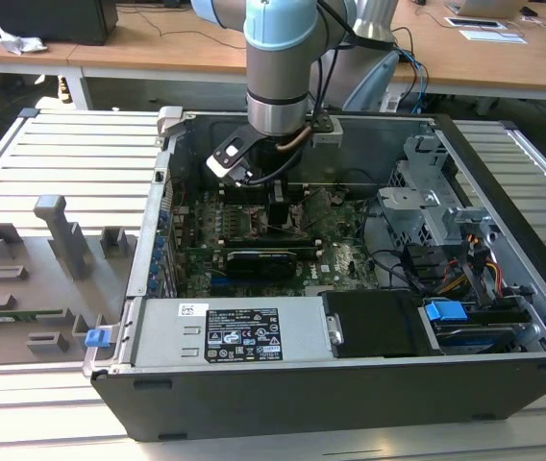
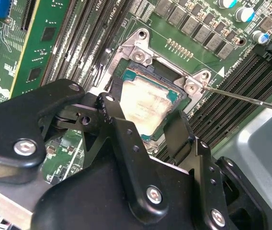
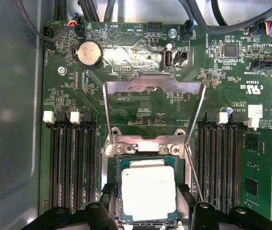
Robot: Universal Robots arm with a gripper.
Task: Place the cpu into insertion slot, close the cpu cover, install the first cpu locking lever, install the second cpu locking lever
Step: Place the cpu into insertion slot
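Note:
The cpu (image 3: 148, 189) lies flat in the insertion slot (image 3: 145, 143) on the green board, silver top up. My gripper (image 3: 148, 203) hangs right over it, and its black fingers (image 3: 111, 203) stand open on two opposite sides of the chip. In the second wrist view the cpu (image 2: 148, 103) sits between the same fingers (image 2: 178, 128), inside the slot (image 2: 148, 72). The cpu cover (image 3: 153, 85) stands swung back, open, beyond the slot. A thin wire locking lever (image 3: 193, 177) slants free beside the slot, and the same lever (image 2: 241, 98) shows in the second wrist view. In the exterior view my gripper (image 1: 278, 206) reaches down into the computer case.
Long black memory slots (image 3: 71, 167) flank the socket on both sides. The case (image 1: 504, 163) walls ring the board, with a power supply (image 1: 235, 331) at the front and drive bays and cables (image 1: 446, 259) on the exterior view's right. A grey fixture tray (image 1: 42, 279) lies outside on that view's left.

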